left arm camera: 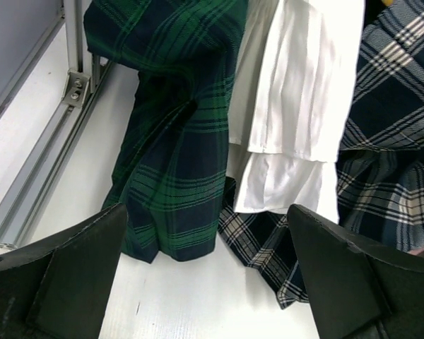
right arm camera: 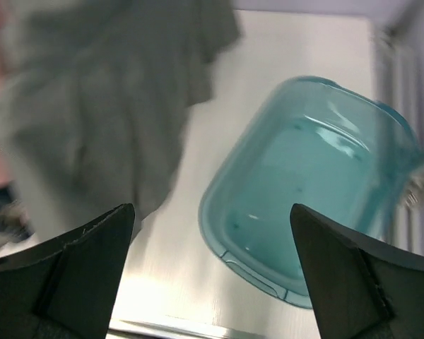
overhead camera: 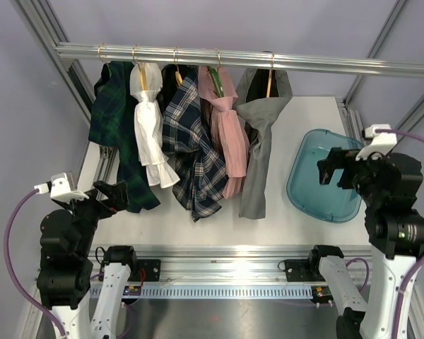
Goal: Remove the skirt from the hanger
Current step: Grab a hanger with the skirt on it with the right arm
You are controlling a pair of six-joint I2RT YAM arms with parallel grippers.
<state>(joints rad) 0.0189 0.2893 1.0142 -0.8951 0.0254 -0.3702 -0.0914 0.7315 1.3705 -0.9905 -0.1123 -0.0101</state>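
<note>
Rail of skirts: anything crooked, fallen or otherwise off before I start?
Nothing stands out. All five skirts, from the green plaid skirt to the grey skirt, hang from the rail; the teal bin sits upright, empty.

Five skirts (overhead camera: pixel 198 134) hang packed along the rail (overhead camera: pixel 254 60), touching, no gaps. Bare bench (overhead camera: pixel 219 222) beneath hems. Teal tub (overhead camera: pixel 324 176) blocks right side.
</note>
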